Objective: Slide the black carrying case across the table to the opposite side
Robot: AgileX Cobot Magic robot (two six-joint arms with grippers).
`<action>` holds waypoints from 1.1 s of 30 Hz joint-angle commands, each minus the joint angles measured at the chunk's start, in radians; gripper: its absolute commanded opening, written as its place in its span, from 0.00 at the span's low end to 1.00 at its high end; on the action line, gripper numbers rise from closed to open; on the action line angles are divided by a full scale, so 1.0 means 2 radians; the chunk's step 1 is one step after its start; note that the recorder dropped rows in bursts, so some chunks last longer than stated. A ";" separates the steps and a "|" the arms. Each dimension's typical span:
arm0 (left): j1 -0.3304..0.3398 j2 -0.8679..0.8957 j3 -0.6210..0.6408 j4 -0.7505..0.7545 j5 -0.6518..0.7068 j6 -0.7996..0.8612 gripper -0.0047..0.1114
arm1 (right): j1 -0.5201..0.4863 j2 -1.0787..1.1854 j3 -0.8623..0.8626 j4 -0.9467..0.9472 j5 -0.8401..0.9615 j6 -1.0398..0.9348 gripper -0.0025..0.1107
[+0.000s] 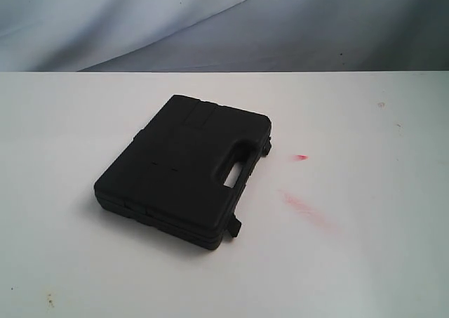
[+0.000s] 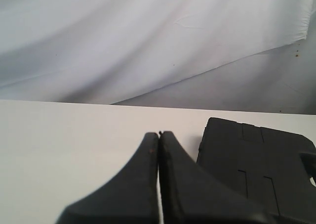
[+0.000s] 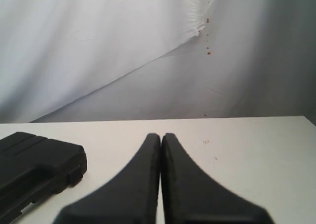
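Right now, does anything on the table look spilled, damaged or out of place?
Only red marks on the white table: a long red smear and a small red spot, both right of the black carrying case in the exterior view. The case lies flat, shut, skewed to the table edge, with no damage showing.

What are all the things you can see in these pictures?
black carrying case: one, black, lying flat and closed on the table, a little left of the middle in the exterior view
table: one, white, under everything
red smudges: two, red, on the table to the right of the case
cloth backdrop: one, whitish grey, behind the table
left gripper: one, black, shut and empty, near the case
right gripper: one, black, shut and empty
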State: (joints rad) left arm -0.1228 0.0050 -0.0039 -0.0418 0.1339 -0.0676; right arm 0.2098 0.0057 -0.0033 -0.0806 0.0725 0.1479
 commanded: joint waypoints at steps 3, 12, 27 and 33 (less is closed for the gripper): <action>0.002 -0.002 0.002 0.000 -0.001 -0.002 0.04 | 0.000 -0.003 0.002 0.005 -0.028 0.006 0.02; 0.002 -0.002 0.002 0.000 -0.001 -0.003 0.04 | 0.000 -0.003 0.002 0.063 -0.058 0.051 0.02; 0.002 -0.002 0.002 0.000 -0.001 -0.002 0.04 | 0.000 -0.003 -0.019 0.153 -0.029 0.059 0.02; 0.002 -0.002 0.002 0.000 -0.001 -0.003 0.04 | 0.000 -0.003 -0.107 0.150 0.087 0.016 0.02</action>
State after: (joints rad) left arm -0.1228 0.0050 -0.0039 -0.0418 0.1339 -0.0676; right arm 0.2098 0.0051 -0.1439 0.2182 0.1574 0.2322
